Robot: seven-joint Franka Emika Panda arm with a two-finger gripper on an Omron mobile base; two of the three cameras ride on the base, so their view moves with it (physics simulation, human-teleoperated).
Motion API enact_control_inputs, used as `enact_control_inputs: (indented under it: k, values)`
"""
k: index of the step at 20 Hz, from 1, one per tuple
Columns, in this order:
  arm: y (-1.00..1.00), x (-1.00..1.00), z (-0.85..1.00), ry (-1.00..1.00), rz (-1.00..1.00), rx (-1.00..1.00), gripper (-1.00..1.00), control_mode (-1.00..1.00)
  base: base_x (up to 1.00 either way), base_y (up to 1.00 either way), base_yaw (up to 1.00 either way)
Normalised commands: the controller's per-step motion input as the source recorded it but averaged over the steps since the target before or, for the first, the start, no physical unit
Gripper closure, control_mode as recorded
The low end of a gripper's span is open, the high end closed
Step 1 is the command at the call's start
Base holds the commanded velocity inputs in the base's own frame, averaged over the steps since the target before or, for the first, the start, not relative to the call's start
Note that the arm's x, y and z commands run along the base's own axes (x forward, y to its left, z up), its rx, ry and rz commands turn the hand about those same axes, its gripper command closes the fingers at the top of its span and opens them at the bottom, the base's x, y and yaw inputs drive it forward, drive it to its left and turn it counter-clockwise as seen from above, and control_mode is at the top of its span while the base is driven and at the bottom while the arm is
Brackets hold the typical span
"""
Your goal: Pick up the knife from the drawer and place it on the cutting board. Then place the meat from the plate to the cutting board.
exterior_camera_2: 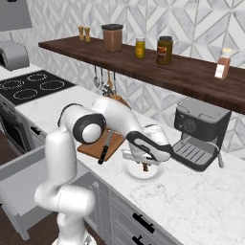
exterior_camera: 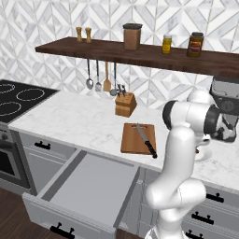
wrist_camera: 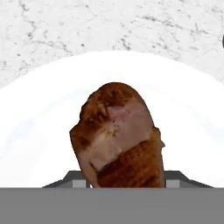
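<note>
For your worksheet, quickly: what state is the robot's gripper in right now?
Gripper: down at the meat on the plate, fingers on either side of it; whether it grips cannot be told.

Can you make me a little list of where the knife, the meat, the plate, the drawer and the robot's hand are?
knife: lying on the cutting board
meat: on the plate, between the fingers
plate: on the marble counter, right of the board
drawer: pulled open
tool: down over the plate, around the meat
</note>
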Motion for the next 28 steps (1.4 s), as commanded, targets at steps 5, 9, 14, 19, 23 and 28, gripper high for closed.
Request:
enact_control_inputs:
  k: [5, 9, 14, 19, 23, 28]
  values:
    - [0.35, 0.4, 0.83, 0.11, 0.17, 0.14, 1.0, -1.0, 0.0, 0.0, 0.0]
    - [0.38, 0.12, 0.98, 0.05, 0.19, 0.08, 1.0, -1.0, 0.0, 0.0, 0.0]
    - [0.56, 0.0, 1.0, 0.0, 0.15, 0.13, 1.0, -1.0, 0.0, 0.0, 0.0]
    - [0.94, 0.17, 1.0, 0.02, 0.03, 0.15, 1.0, -1.0, 0.0, 0.0, 0.0]
    - [0.99, 0.36, 1.0, 0.05, 0.05, 0.18, 1.0, -1.0, 0.0, 0.0, 0.0]
    - [0.62, 0.65, 0.83, 0.15, 0.07, 0.26, 1.0, -1.0, 0.0, 0.0, 0.0]
